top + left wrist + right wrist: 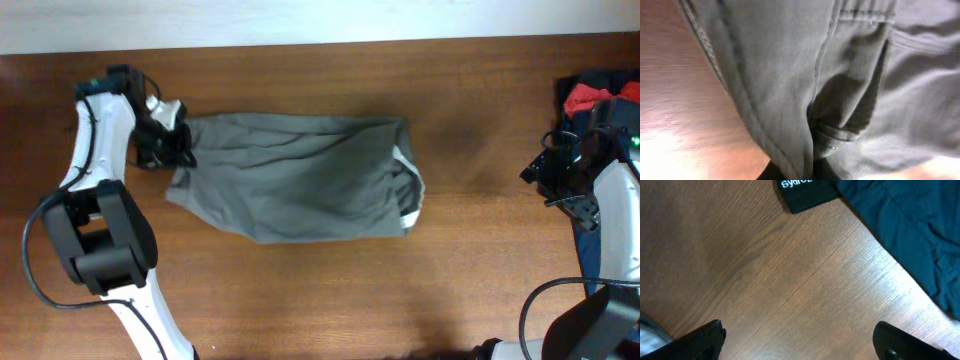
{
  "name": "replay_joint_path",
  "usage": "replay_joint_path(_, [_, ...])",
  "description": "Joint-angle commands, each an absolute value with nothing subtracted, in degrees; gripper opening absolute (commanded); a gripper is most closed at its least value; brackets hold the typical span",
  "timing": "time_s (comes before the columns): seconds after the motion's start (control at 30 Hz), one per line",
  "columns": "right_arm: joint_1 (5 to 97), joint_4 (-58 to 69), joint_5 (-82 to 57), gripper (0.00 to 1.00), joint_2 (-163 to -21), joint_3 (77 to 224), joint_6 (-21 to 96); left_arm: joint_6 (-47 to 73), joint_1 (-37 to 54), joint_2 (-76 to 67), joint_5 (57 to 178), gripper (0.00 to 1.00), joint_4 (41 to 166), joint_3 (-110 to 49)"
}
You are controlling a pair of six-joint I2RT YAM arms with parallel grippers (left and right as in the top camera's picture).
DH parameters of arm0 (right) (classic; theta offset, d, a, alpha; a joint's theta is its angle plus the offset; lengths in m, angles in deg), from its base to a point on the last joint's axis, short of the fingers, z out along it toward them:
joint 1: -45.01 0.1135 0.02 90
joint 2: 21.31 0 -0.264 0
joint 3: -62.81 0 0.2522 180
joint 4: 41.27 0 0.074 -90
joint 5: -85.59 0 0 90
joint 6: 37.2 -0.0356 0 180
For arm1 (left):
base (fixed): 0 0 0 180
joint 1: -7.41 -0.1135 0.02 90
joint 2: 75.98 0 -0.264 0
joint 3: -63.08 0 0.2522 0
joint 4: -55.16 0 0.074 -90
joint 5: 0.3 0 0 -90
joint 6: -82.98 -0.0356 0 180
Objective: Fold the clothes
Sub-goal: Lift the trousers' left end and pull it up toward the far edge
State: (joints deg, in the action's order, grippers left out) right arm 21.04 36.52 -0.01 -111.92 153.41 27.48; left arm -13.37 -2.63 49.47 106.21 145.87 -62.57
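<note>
The clothes (300, 178), a grey-olive garment, lie spread across the middle of the brown table, paler lining showing at their right end. My left gripper (178, 148) is at their left edge, shut on a fold of the fabric. In the left wrist view the clothes (850, 75) fill most of the frame, with a stitched seam, and a pinched ridge runs down into my left gripper (800, 172). My right gripper (545, 172) hovers open over bare wood at the far right, well away from the clothes. In the right wrist view, nothing lies between the right gripper's (800, 335) dark fingertips (705, 337).
A dark navy garment (900, 235) and a red cloth (588, 97) lie piled at the table's right edge, beside the right arm. A black label with white lettering (805, 192) sits on the wood near the navy fabric. The table's far edge (300, 44) borders a white surface.
</note>
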Motion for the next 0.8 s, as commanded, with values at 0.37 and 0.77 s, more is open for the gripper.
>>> replay_joint_path(0.37, [20.93,36.50,0.10,0.99,-111.59,154.37,26.97,-4.46,-0.84,49.47,84.49,0.01,160.19,-75.51])
replay_joint_path(0.77, [20.93,36.48,0.10,0.99,-111.59,154.37,26.97,-3.38,-1.08,49.47,82.80,0.01,162.70,-81.96])
